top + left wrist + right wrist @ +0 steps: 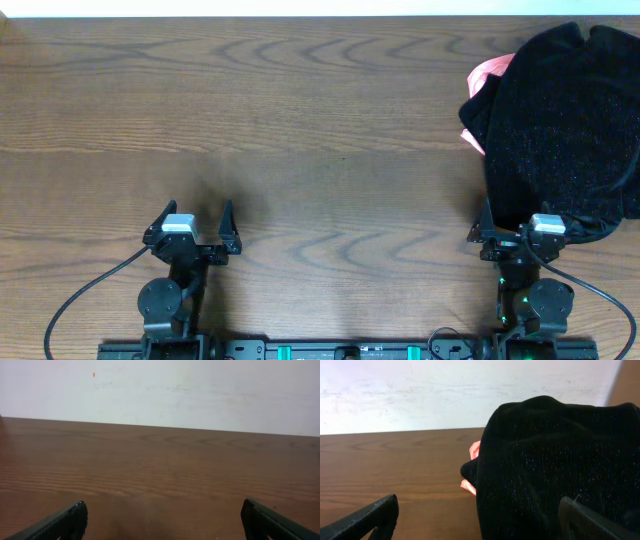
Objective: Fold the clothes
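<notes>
The black, glittery clothes [565,120] lie heaped at the far right corner of the desk [300,120], over a pink item [488,74]. The right tool [540,214] stands open at the heap's near edge. The left tool [196,214] is open over bare wood, well apart.

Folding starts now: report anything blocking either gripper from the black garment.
Nothing visible does. The open right gripper sits at the garment edge; only table surface separates the open left gripper from it. Something pink pokes from under it.
</notes>
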Tool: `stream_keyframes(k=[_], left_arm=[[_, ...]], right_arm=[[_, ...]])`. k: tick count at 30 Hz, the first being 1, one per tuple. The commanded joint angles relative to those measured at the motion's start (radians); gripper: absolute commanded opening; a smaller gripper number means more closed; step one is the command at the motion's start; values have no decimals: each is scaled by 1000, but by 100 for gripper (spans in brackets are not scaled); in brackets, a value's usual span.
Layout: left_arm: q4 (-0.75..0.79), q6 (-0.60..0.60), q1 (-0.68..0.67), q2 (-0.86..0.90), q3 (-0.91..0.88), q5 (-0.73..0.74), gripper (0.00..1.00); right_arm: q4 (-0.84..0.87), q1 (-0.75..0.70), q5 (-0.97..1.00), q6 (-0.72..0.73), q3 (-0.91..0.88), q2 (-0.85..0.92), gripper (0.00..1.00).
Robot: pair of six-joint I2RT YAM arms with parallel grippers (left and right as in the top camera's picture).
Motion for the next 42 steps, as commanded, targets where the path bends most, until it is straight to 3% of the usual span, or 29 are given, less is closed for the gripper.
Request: stream_keyframes(k=[1, 7, 13, 20, 25, 31, 38, 42], left_arm=[[-19, 3, 5, -5, -17, 13, 98], [10, -14, 4, -5, -17, 54, 98], [27, -21, 4, -5, -15, 196, 98], [26, -66, 4, 71, 65, 218, 98], [22, -65, 4, 293, 213, 254, 98], [-28, -65, 4, 710, 501, 423, 98], [-289, -48, -21, 1080, 850, 506, 98], [-471, 93, -68, 1202, 1020, 505, 98]], right_arm=[[6, 8, 9, -8, -5, -6, 99], [81, 8, -72, -8, -5, -6, 99], [85, 8, -108, -8, -5, -6, 99], [92, 8, -108, 10, 8, -2, 99], [92, 8, -107, 16, 74, 48, 99], [72, 8, -109, 14, 245, 251, 99], [-40, 8, -140, 14, 562, 621, 99], [-225, 8, -164, 13, 821, 861, 99]])
